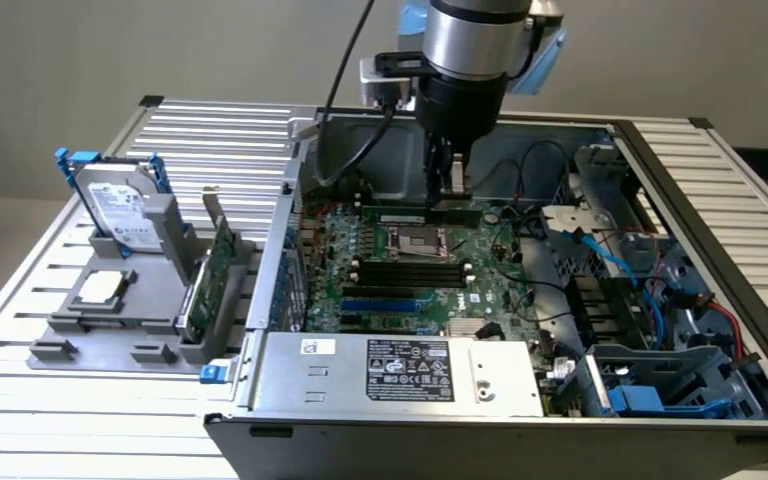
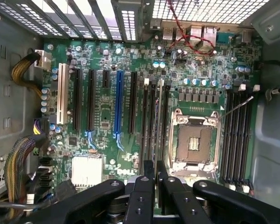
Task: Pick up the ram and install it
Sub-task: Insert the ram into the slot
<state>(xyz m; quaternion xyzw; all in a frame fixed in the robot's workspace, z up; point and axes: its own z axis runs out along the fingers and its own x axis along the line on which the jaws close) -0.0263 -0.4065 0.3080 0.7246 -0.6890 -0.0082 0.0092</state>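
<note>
A slatted silver metal table (image 1: pixel 211 140) carried an open grey steel computer case (image 1: pixel 357 385) lying on its side. A silver-and-black robot arm (image 1: pixel 471 40) pointed straight down into the far end of the case. A green motherboard (image 1: pixel 491 290) covered the case floor, and a grey power supply box (image 1: pixel 398 370) sat along the near edge.

On the exterior view's left, just beside the case, stood a grey plastic fixture (image 1: pixel 91 340). It held an upright silver hard drive (image 1: pixel 120 215) and a broad green expansion card (image 1: pixel 207 280) set on edge.

The black two-fingered gripper (image 1: pixel 448 192) hung low over the board, on the near side of the square metal processor socket (image 1: pixel 418 243). Its fingers were clenched nearly together on the ram (image 1: pixel 462 205), a long thin green circuit-board stick held edgewise just under the fingertips.

In the wrist view the gripper (image 2: pixel 155 179) lined up with the long black memory slots (image 2: pixel 155 116) beside the socket (image 2: pixel 193 140). Whether the stick touched a slot could not be told.
</note>
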